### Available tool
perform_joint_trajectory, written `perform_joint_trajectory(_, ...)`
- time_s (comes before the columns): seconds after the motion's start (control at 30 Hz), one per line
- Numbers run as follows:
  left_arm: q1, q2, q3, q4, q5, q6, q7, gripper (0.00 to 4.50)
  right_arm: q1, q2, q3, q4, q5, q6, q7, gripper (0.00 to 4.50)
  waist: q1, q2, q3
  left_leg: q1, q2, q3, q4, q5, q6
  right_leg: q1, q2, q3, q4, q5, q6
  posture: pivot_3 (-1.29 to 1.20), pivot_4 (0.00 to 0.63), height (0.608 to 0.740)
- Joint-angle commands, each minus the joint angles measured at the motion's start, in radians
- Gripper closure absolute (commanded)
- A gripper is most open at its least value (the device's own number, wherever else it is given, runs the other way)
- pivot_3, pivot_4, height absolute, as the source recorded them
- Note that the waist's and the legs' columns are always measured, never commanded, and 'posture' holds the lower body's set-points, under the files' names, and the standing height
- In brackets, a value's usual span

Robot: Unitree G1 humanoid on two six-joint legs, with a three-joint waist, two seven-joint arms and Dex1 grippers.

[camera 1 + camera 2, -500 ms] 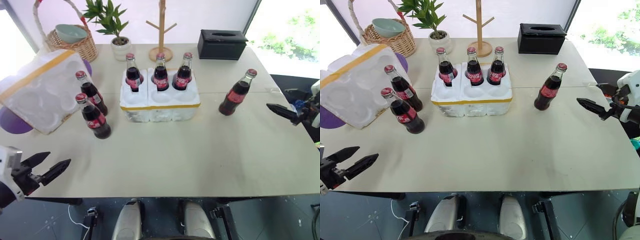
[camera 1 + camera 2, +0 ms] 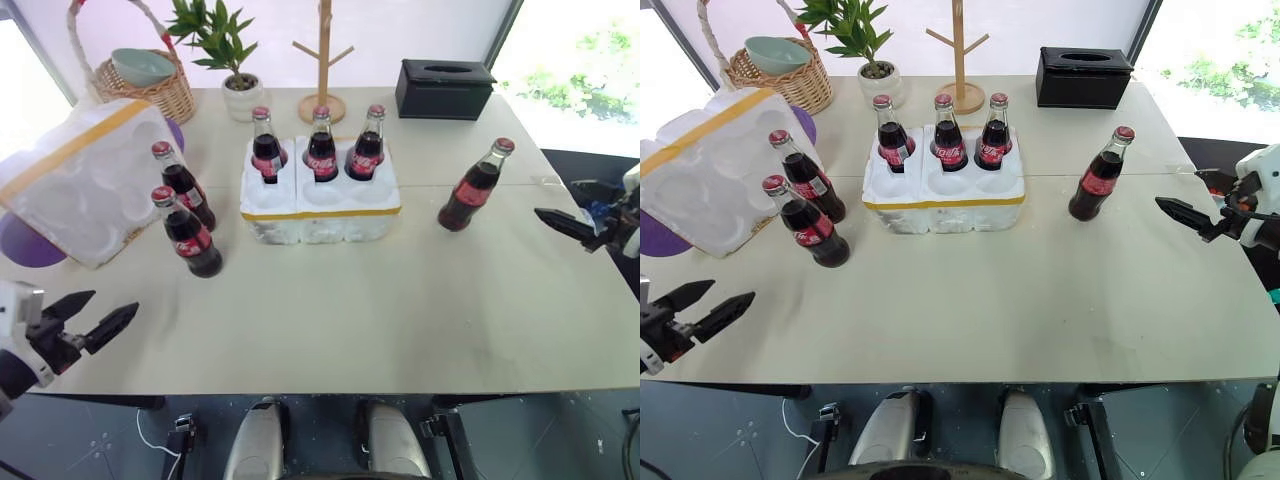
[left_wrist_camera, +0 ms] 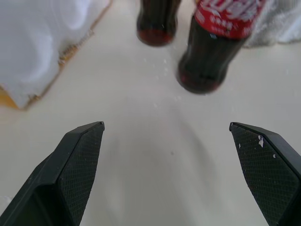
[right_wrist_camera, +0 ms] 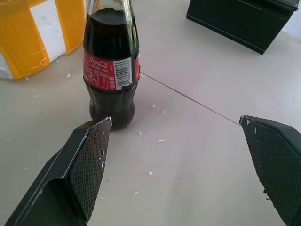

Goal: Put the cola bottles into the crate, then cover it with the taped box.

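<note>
From the head camera, three cola bottles (image 2: 321, 146) stand in the back wells of the crate (image 2: 319, 206), two bottles (image 2: 183, 217) stand beside the tipped taped box (image 2: 78, 176), and one bottle (image 2: 475, 186) stands alone on the counter (image 2: 400, 300); being smooth, fragile glass, they are likely best gripped at the waist. In the left wrist view, the left gripper (image 3: 167, 136) has jaws wide apart and empty, facing the nearer bottle (image 3: 214, 44). In the right wrist view, the right gripper (image 4: 176, 125) is likewise spread and empty, near the lone bottle (image 4: 112, 66).
</note>
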Motion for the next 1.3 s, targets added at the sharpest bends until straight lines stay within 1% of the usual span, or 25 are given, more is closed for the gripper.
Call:
perform_joint_trajectory(0.03, -0.010, 0.009, 0.028, -0.024, -0.024, -0.008, -0.004, 0.04, 0.005, -0.017, -0.026, -0.033, 0.028, 0.027, 0.031, 0.00, 0.000, 0.000, 0.000, 0.000, 0.000, 0.000, 0.000, 0.000, 0.000, 0.000, 0.000, 0.000, 0.000, 0.000, 0.000, 0.00, 0.150, 0.736)
perform_joint_trajectory(0.17, -0.079, 0.021, 0.013, -0.060, -0.077, 0.024, 0.031, 0.04, -0.029, -0.067, -0.039, -0.145, 0.130, 0.220, 0.129, 0.00, 0.001, 0.001, 0.000, 0.000, 0.000, 0.000, 0.000, 0.000, 0.000, 0.000, 0.000, 0.000, 0.001, 0.000, 0.000, 0.00, 0.150, 0.736)
perform_joint_trajectory(0.23, -0.099, 0.022, -0.017, -0.081, -0.078, 0.030, 0.038, 0.04, -0.038, -0.103, -0.046, -0.215, 0.166, 0.284, 0.176, 0.00, 0.001, 0.002, 0.001, 0.000, 0.000, 0.000, 0.000, 0.000, 0.000, 0.000, 0.000, 0.000, 0.001, 0.000, 0.000, 0.00, 0.150, 0.736)
perform_joint_trajectory(0.3, -0.134, 0.023, -0.069, -0.095, -0.064, 0.033, 0.053, 0.04, -0.070, -0.154, -0.052, -0.289, 0.220, 0.377, 0.218, 0.00, 0.003, 0.005, 0.002, 0.000, 0.000, 0.000, 0.000, 0.000, 0.000, 0.000, 0.000, 0.000, 0.000, 0.000, 0.000, 0.00, 0.150, 0.736)
perform_joint_trajectory(0.43, -0.203, 0.020, -0.164, -0.076, -0.031, 0.020, 0.064, 0.04, -0.126, -0.227, -0.057, -0.437, 0.329, 0.527, 0.274, 0.00, 0.004, 0.005, 0.001, 0.000, 0.000, 0.000, 0.000, 0.000, 0.000, 0.000, 0.000, 0.000, 0.000, 0.000, 0.000, 0.00, 0.150, 0.736)
perform_joint_trajectory(0.53, -0.267, 0.016, -0.247, -0.034, 0.026, -0.012, 0.075, 0.04, -0.169, -0.242, -0.062, -0.569, 0.434, 0.652, 0.271, 0.00, 0.004, 0.006, 0.001, 0.000, 0.000, 0.000, 0.000, 0.000, 0.000, 0.000, 0.000, 0.000, 0.000, 0.000, 0.000, 0.00, 0.150, 0.736)
perform_joint_trajectory(0.6, -0.319, 0.009, -0.300, 0.003, 0.065, -0.035, 0.083, 0.04, -0.164, -0.241, -0.077, -0.671, 0.506, 0.714, 0.272, 0.00, 0.008, 0.006, 0.001, 0.000, 0.000, 0.000, 0.000, 0.000, 0.000, 0.000, 0.000, 0.000, 0.000, 0.000, 0.000, 0.00, 0.150, 0.736)
perform_joint_trajectory(0.67, -0.370, -0.004, -0.344, 0.051, 0.105, -0.066, 0.089, 0.04, -0.145, -0.233, -0.090, -0.757, 0.553, 0.751, 0.263, 0.00, 0.011, 0.006, 0.001, 0.000, 0.000, 0.000, 0.000, 0.000, 0.000, -0.001, 0.000, 0.000, 0.001, 0.000, 0.001, 0.00, 0.150, 0.736)
perform_joint_trajectory(0.7, -0.395, -0.013, -0.363, 0.071, 0.124, -0.081, 0.097, 0.04, -0.134, -0.228, -0.096, -0.789, 0.568, 0.760, 0.255, 0.00, 0.011, 0.005, 0.001, -0.001, 0.000, 0.000, 0.000, 0.000, 0.000, -0.001, 0.000, 0.000, 0.001, 0.002, 0.003, 0.00, 0.150, 0.736)
perform_joint_trajectory(0.77, -0.440, -0.035, -0.399, 0.107, 0.163, -0.108, 0.120, 0.04, -0.111, -0.216, -0.104, -0.834, 0.591, 0.772, 0.239, 0.00, 0.012, 0.005, 0.001, -0.001, 0.000, 0.000, 0.001, 0.000, 0.000, -0.001, 0.000, 0.000, 0.000, 0.002, 0.004, 0.00, 0.150, 0.736)
perform_joint_trajectory(0.97, -0.511, -0.094, -0.479, 0.160, 0.213, -0.147, 0.132, 0.04, -0.075, -0.181, -0.114, -0.885, 0.621, 0.775, 0.185, 0.00, 0.010, 0.004, 0.001, -0.002, 0.000, 0.000, 0.001, 0.000, 0.000, -0.002, 0.000, 0.000, 0.001, 0.002, 0.004, 0.00, 0.150, 0.736)
perform_joint_trajectory(1.07, -0.521, -0.108, -0.496, 0.180, 0.237, -0.169, 0.128, 0.04, -0.066, -0.169, -0.112, -0.904, 0.629, 0.772, 0.166, 0.00, 0.010, 0.004, 0.001, -0.003, 0.000, 0.000, 0.002, 0.000, 0.000, -0.002, 0.000, 0.000, 0.001, 0.003, 0.004, 0.00, 0.150, 0.736)
perform_joint_trajectory(1.17, -0.517, -0.106, -0.485, 0.179, 0.224, -0.181, 0.104, 0.84, -0.064, -0.164, -0.103, -0.917, 0.639, 0.769, 0.149, 0.00, 0.010, 0.004, 0.001, -0.003, 0.000, -0.001, 0.002, 0.000, 0.000, -0.002, 0.000, 0.000, 0.001, 0.003, 0.004, 0.00, 0.150, 0.736)
perform_joint_trajectory(1.23, -0.517, -0.091, -0.468, 0.159, 0.195, -0.152, 0.092, 1.69, -0.062, -0.162, -0.100, -0.921, 0.642, 0.770, 0.141, 0.00, 0.010, 0.004, 0.002, -0.003, 0.000, 0.000, 0.002, 0.000, 0.000, -0.002, 0.000, 0.000, 0.001, 0.003, 0.004, 0.00, 0.150, 0.736)
perform_joint_trajectory(1.3, -0.518, -0.061, -0.442, 0.101, 0.121, -0.079, 0.066, 1.67, -0.056, -0.164, -0.099, -0.923, 0.650, 0.782, 0.133, 0.00, 0.010, 0.003, 0.002, -0.003, 0.000, -0.001, 0.002, 0.000, 0.000, -0.002, 0.000, 0.000, 0.001, 0.003, 0.004, 0.00, 0.150, 0.736)
